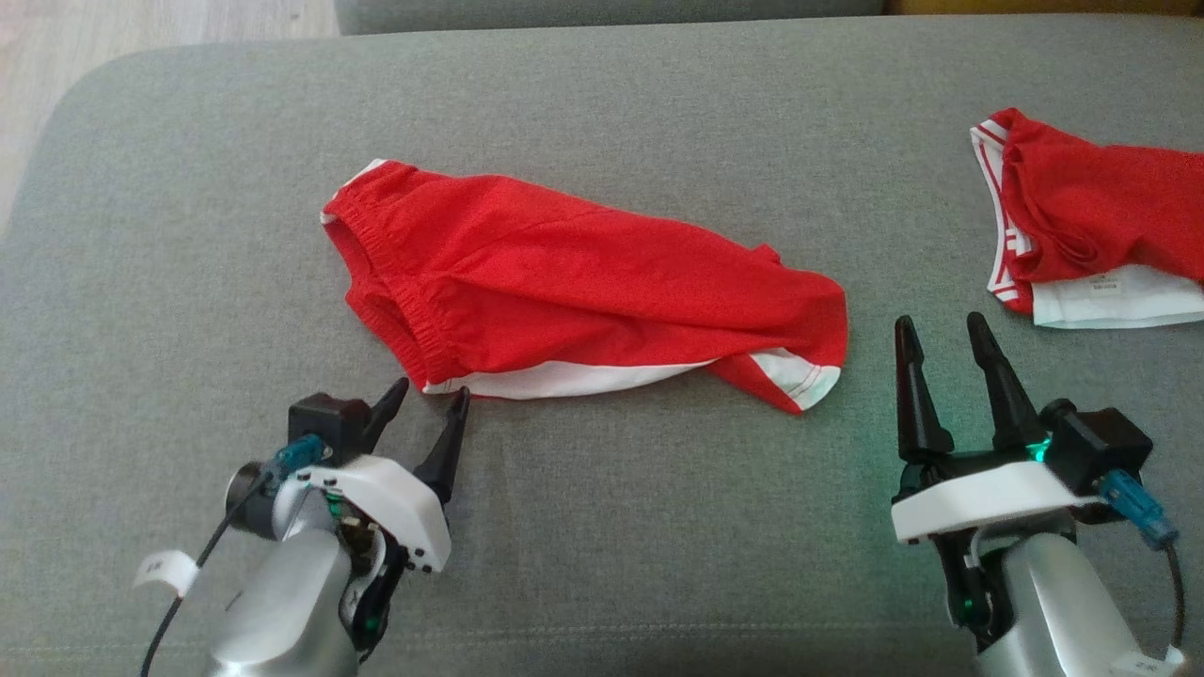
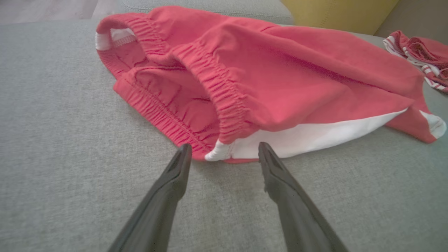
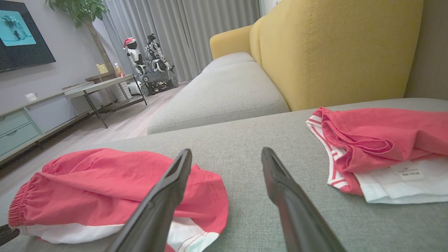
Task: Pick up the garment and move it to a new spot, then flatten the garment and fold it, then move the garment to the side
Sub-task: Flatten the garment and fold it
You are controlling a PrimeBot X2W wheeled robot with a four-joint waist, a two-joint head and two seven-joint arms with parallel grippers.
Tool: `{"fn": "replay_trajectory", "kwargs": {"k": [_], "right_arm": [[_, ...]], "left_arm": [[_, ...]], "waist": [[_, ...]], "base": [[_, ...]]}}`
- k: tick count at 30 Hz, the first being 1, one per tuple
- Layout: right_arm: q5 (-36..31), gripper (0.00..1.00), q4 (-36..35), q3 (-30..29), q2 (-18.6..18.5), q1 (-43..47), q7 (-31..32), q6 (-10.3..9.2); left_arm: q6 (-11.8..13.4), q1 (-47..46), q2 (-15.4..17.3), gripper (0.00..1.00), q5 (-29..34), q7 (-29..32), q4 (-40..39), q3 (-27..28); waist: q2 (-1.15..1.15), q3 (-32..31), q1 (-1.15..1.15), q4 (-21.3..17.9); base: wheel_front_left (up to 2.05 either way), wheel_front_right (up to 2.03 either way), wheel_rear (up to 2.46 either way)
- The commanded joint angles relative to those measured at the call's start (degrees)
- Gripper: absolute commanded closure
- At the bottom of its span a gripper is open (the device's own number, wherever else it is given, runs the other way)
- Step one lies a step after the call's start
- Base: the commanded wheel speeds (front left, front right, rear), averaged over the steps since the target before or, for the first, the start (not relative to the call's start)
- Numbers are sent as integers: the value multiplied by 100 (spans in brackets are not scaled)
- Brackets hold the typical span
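Head view: we are finding left hand and right hand wide open, empty; garment is lying just ahead of left hand.

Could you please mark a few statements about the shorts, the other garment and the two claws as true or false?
1. The red shorts lie on the grey cushion. True.
2. The left claw is shut on the shorts' waistband. False: it is open, and the shorts' white-trimmed corner lies just ahead of its tips.
3. The right claw is open and holds nothing. True.
4. The second red garment lies on top of the shorts. False: it lies apart from them, to their right.
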Motion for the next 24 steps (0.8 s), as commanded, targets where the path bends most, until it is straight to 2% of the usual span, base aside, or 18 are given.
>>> {"fn": "replay_trajectory", "kwargs": {"k": [1,16,17,18,24], "right_arm": [[-19,0,-150,133,-9,-209,-62,-5],[-10,0,-113,145,-9,-268,-62,-5],[-11,0,-112,146,-9,-273,-62,-5],[-13,0,-110,146,-9,-277,-62,-5],[-81,0,22,172,-9,-244,-62,-5]], "left_arm": [[-50,-335,123,0,47,-74,-41,154],[-160,-641,53,0,106,-123,405,95],[-170,-660,45,43,99,-123,440,92],[-180,-676,35,99,83,-124,471,94],[-203,-704,17,100,19,-126,376,240]], "waist": [[0,21,0,-18],[0,125,0,-94],[0,133,0,-97],[0,139,0,-99],[0,105,0,-77]], "base": [[0,0,0],[0,0,0],[0,0,0],[0,0,0],[0,0,0]]}}
